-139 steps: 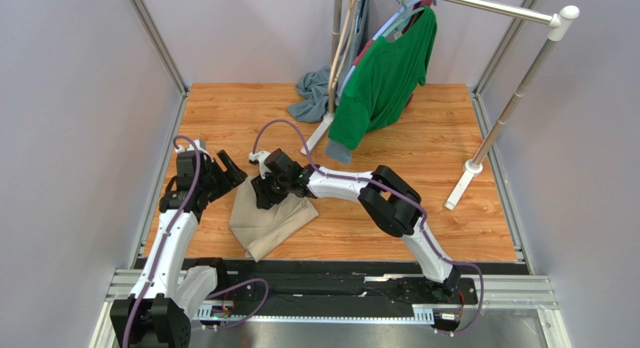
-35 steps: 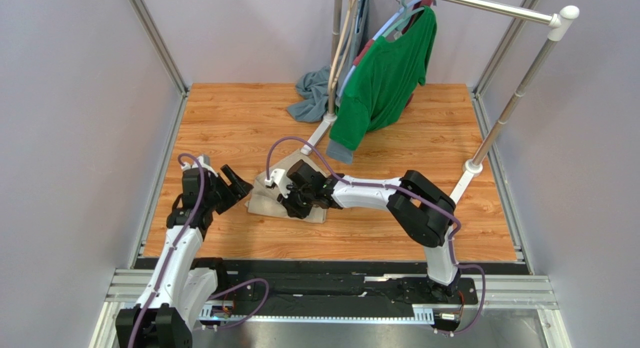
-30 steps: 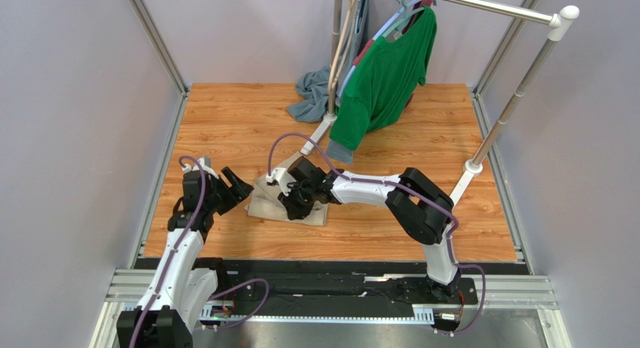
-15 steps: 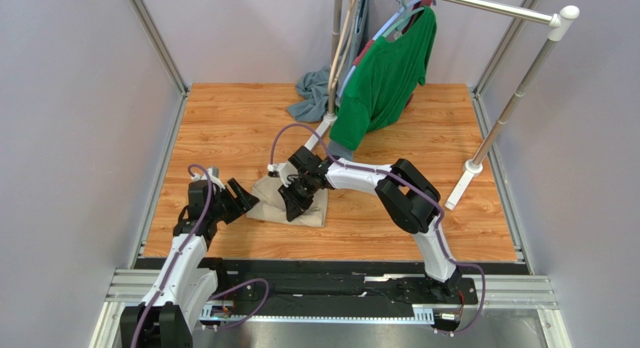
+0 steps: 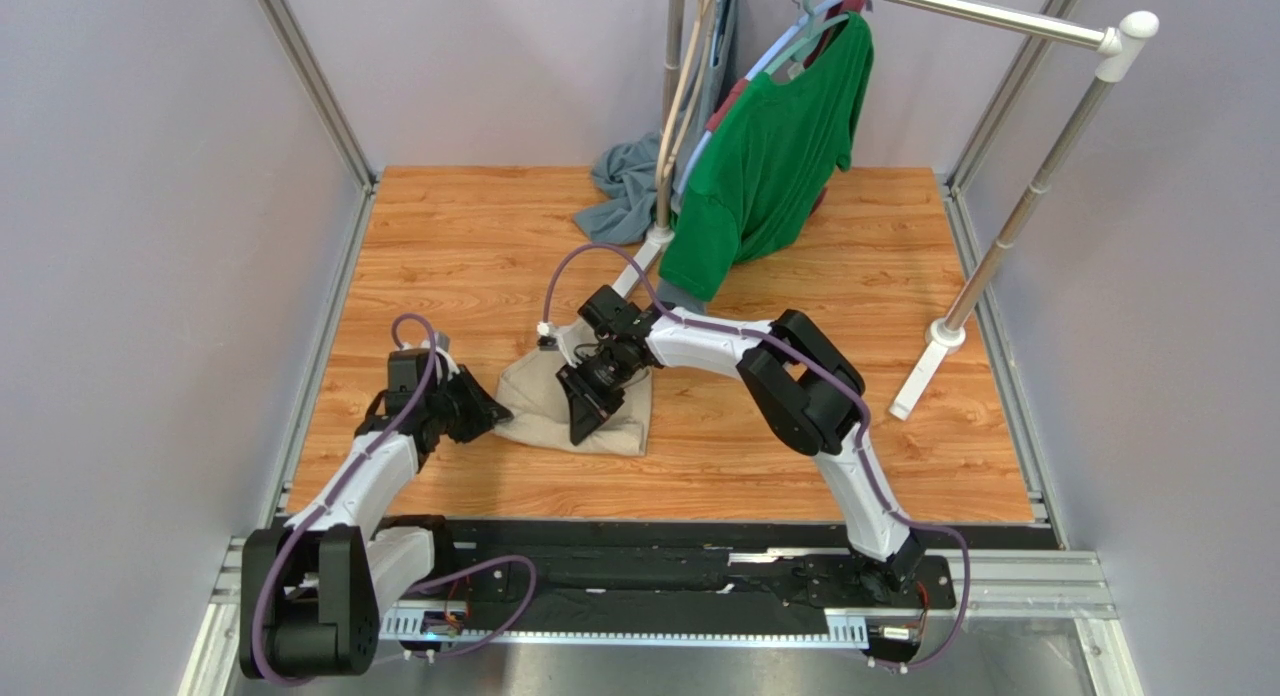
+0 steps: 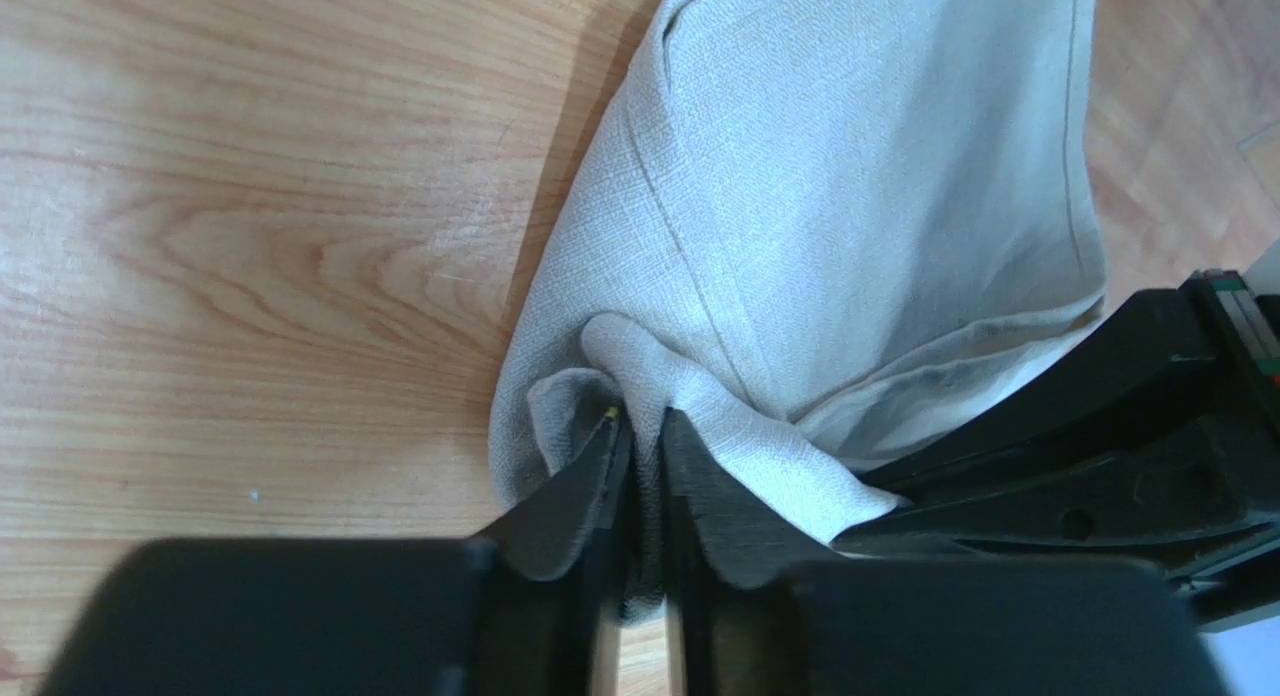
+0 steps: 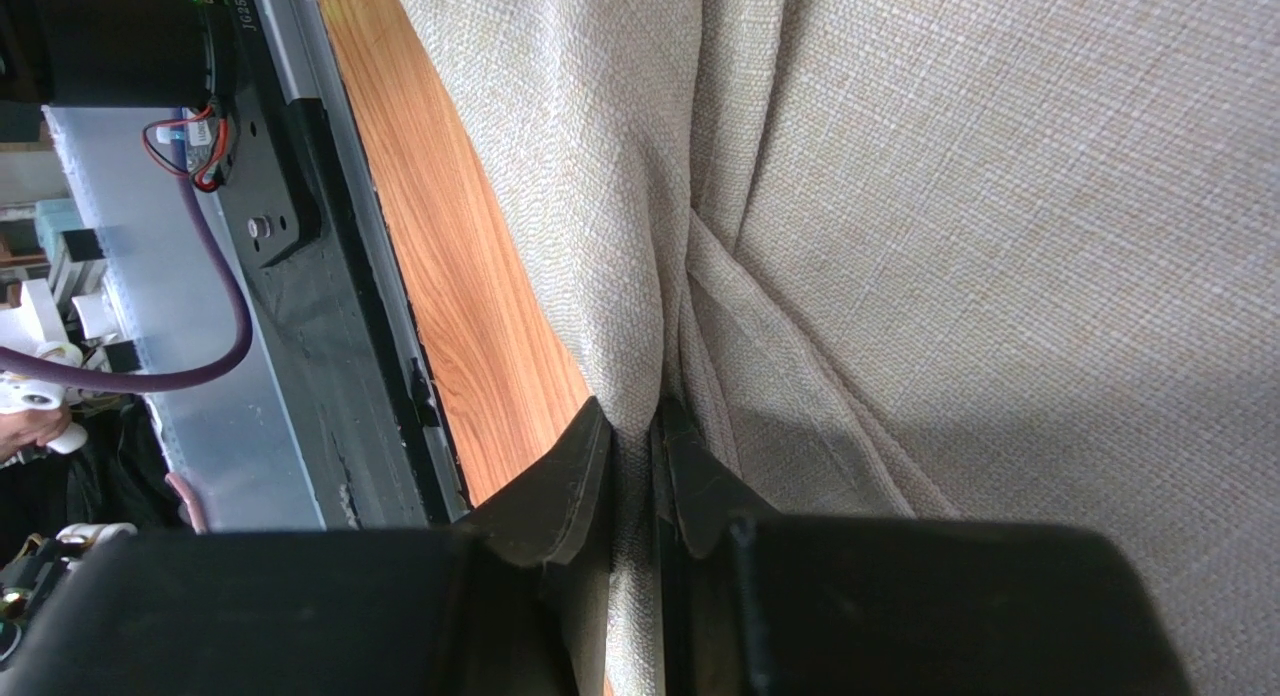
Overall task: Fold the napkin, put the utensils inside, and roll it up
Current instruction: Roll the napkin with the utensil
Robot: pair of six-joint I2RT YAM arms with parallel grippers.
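Worktop of orange wood grain carries the beige napkin, bunched up left of centre. The left tool pinches a fold at its left corner, and the right tool is clamped on a pleat nearer the middle. A clean fold probably needs both grips drawn apart first to flatten the creases. No fork shows.
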